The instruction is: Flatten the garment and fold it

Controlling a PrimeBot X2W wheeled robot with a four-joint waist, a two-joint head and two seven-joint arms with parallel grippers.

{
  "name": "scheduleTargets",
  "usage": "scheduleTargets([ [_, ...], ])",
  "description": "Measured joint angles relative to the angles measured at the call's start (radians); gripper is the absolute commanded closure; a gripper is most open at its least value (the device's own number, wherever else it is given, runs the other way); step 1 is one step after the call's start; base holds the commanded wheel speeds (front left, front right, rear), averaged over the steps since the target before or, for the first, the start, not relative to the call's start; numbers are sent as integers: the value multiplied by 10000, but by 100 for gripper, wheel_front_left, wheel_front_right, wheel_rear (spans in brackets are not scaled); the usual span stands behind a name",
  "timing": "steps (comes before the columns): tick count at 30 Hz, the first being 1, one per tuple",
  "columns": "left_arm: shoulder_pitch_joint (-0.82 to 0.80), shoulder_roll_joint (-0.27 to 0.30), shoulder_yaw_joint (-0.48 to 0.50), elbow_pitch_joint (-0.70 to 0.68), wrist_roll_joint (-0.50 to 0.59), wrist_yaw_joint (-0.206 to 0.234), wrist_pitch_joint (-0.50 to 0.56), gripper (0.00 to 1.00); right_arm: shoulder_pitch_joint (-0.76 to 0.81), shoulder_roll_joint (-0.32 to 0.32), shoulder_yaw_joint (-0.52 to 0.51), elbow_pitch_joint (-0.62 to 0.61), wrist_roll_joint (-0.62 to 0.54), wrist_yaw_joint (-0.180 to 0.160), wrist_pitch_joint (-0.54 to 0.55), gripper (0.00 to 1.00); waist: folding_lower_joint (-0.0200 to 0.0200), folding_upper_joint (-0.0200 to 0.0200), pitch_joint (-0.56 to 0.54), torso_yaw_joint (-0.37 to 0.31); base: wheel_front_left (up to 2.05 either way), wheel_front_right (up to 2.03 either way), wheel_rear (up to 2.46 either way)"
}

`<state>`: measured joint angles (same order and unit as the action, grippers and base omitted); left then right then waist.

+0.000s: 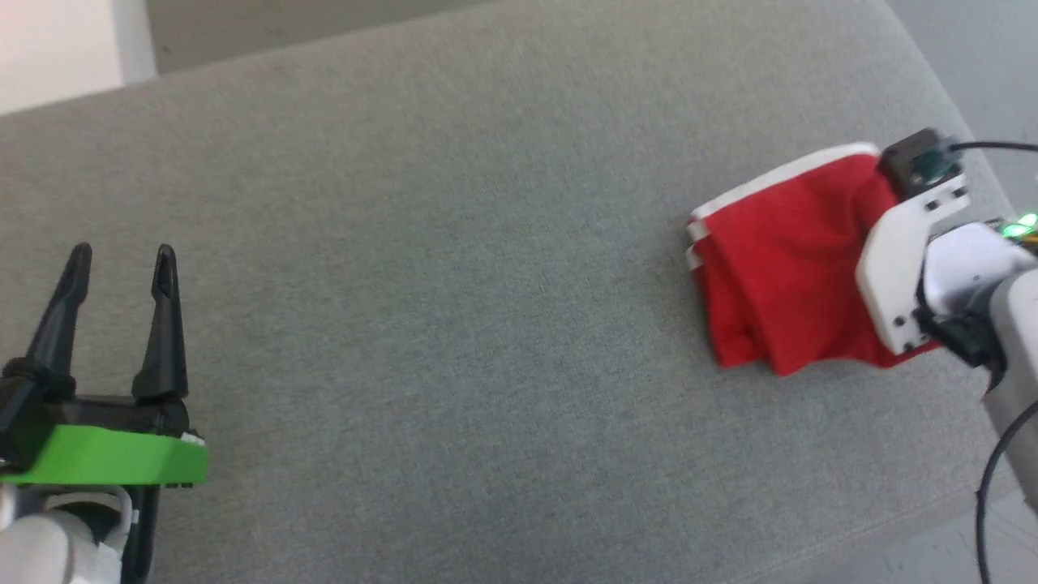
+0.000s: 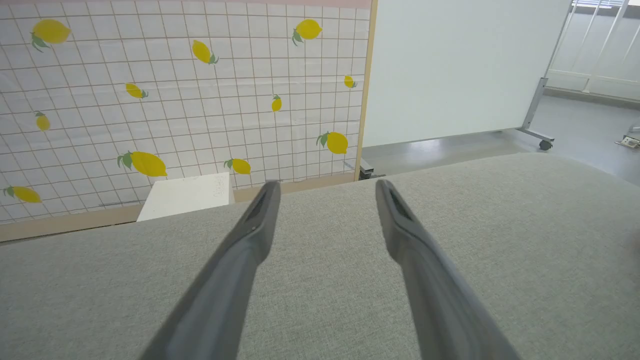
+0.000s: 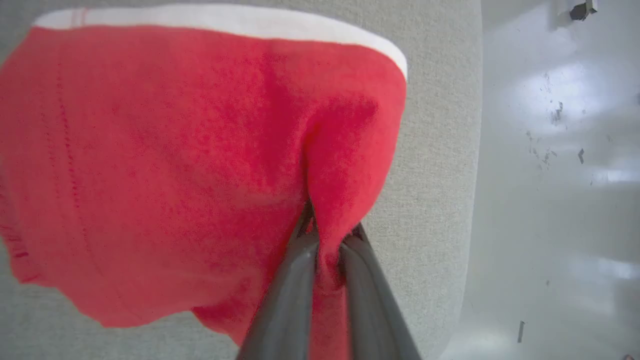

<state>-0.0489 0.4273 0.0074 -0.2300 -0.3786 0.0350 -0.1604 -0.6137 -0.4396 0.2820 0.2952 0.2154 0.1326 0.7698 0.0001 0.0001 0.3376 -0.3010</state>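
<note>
The red shorts lie bunched in a folded heap at the right end of the grey cushioned surface, white trim along their far and left edges. In the right wrist view my right gripper is shut on a pinched ridge of the shorts, lifting that fold near the cushion's right edge. In the head view the white right wrist covers the shorts' right part and hides the fingers. My left gripper hovers open over bare cushion at the far left, well away from the shorts; its fingers hold nothing.
The cushion's right edge drops to a shiny grey floor close beside the shorts. Beyond the cushion's far edge stand a lemon-patterned tiled wall, a white board on a wheeled frame and a small white box.
</note>
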Motion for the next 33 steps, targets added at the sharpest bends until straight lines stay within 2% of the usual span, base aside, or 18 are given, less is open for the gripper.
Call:
scheduleTargets([
  [7, -26, 418, 276, -489, 2, 2, 349, 0, -627, -194, -1227, 882, -1041, 0, -763, 100, 1, 0, 1201, -234, 0, 0, 0],
  [13, -20, 546, 412, -717, 0, 10, 449, 0, -973, -249, -2431, 1233, -1933, 0, -1285, 100, 1, 0, 1858, -213, 0, 0, 0],
  [14, -20, 552, 407, -731, -2, 10, 451, 0, -1000, -245, -2700, 1277, -2088, 0, -1321, 89, 1, 0, 1931, -181, 0, 0, 0],
  [15, -21, 558, 403, -736, -2, 10, 451, 0, -1022, -232, -2963, 1302, -2226, 0, -1365, 41, 1, 0, 1983, -134, 0, 0, 0],
  [16, -21, 562, 401, -736, -2, 12, 451, 0, -1027, -232, -3181, 1290, -2372, 0, -1407, 0, 1, 0, 2017, -81, 0, 0, 0],
  [24, -21, 497, 337, -546, -4, 92, 265, 0, -1034, -23, -4172, 671, -2955, 0, -2171, 0, 1, 0, 1813, 145, 0, 0, 0],
  [27, -12, 343, 232, -280, -13, 119, 86, 0, -1101, 40, -4148, 92, -2738, 0, -2759, 0, 1, 0, 1510, 187, 0, 0, 0],
  [33, -32, -169, -17, 441, -15, 286, -280, 0, -1332, 800, -4263, -1507, -1808, 0, -4220, 0, 0, 0, 657, 364, 0, 0, 0],
])
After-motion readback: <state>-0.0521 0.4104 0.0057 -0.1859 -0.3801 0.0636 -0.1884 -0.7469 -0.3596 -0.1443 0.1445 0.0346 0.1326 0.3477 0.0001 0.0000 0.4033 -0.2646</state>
